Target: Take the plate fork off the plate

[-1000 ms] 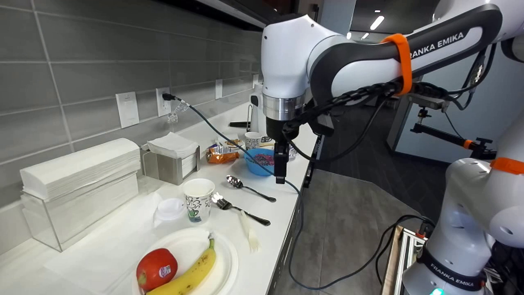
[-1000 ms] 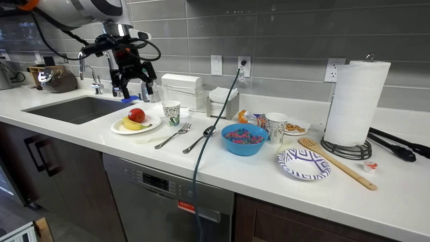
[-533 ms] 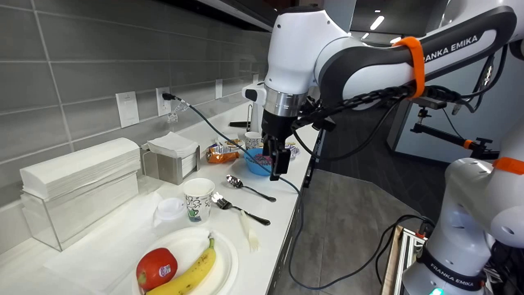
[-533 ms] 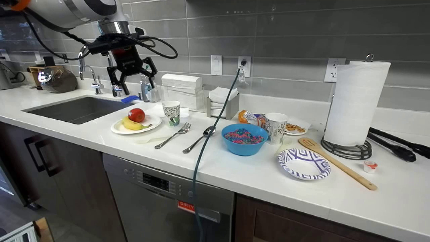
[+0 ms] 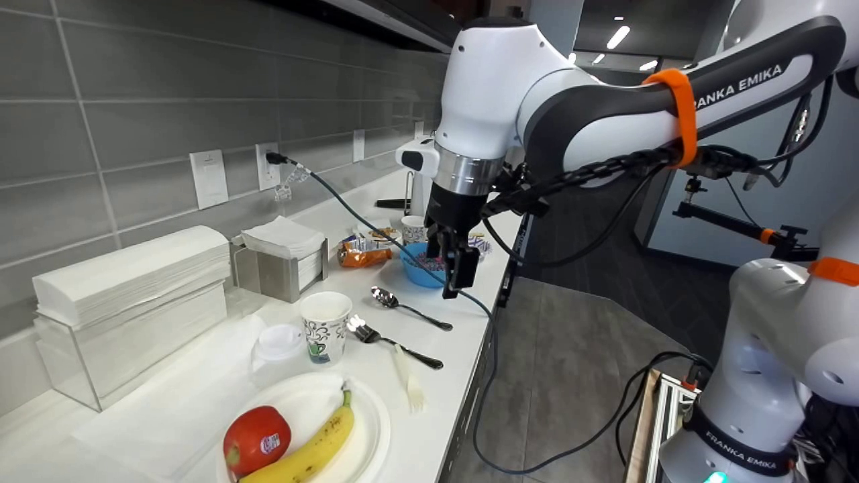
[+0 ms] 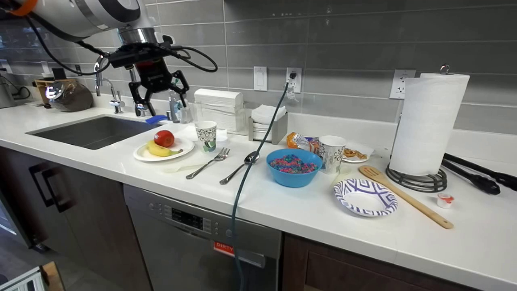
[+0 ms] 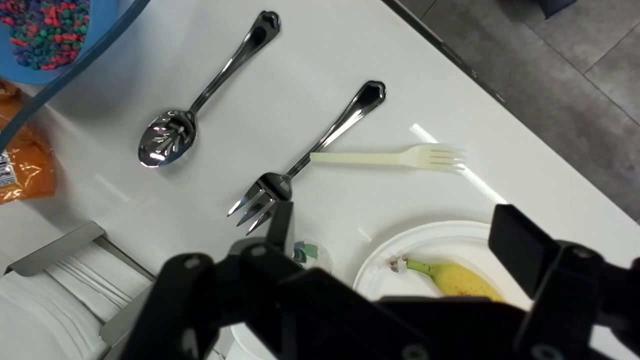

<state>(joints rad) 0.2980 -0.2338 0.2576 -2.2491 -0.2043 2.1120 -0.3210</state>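
blue bowl (image 6: pixel 294 180) of colourful bits (image 6: pixel 293 163), metal spoon (image 7: pixel 180 127), wooden spatula (image 6: pixel 408 197) beside patterned dish (image 6: pixel 365 201), upright paper towel roll (image 6: pixel 429 125)

- Wrist view: the gripper (image 7: pixel 400 230) is dark and out of focus; the counter (image 7: pixel 265 110) beneath it is bright and sharp.
- Below the gripper, the metal fork (image 7: pixel 336 130) and the spoon (image 7: pixel 172 132) carry hard glints; white glare streaks the counter beside the plastic fork (image 7: pixel 387 158).
- Farther from the gripper, soft shadow lies beside the blue bowl (image 7: pixel 102 15).
- In an exterior view, ceiling lights (image 5: pixel 618 37) glow well beyond the gripper.
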